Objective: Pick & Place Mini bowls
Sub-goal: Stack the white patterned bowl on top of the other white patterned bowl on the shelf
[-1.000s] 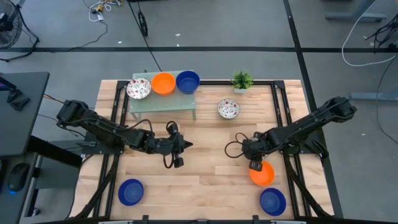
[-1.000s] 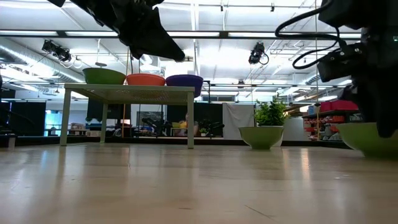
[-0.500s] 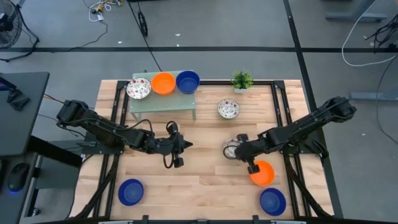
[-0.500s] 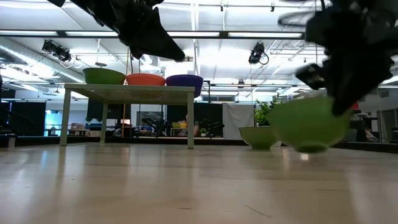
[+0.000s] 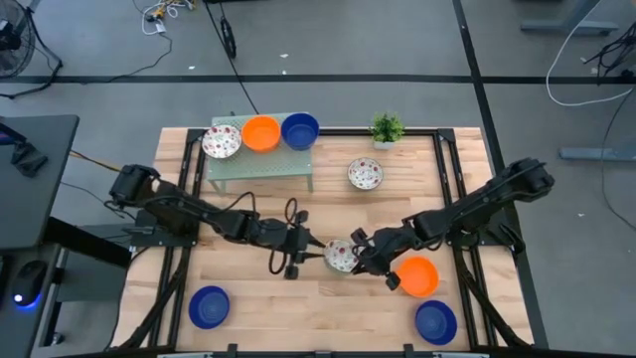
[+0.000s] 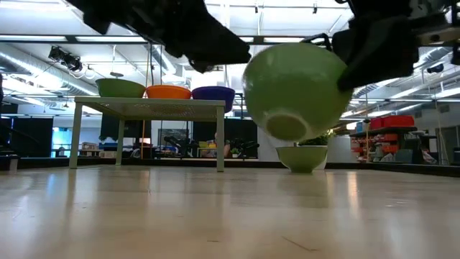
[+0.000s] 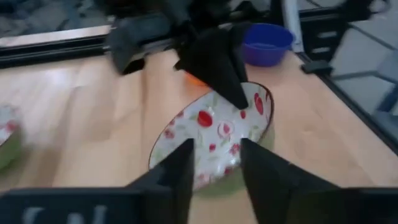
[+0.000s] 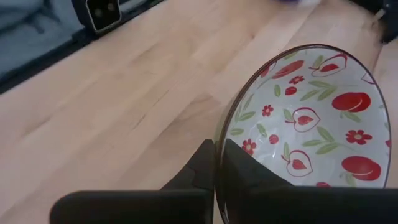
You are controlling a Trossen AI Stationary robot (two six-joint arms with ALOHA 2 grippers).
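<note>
A white mini bowl with red fruit print (image 5: 341,256) hangs tilted above the table's middle, its rim clenched between the fingers of the right gripper (image 5: 360,257) at the bowl's 3 o'clock side in the high view. The left gripper (image 5: 316,249) sits just at its 9 o'clock, fingers parted. At 4 o'clock lies an orange bowl (image 5: 417,276); at 11 o'clock, three bowls sit on a small green stand (image 5: 260,165).
</note>
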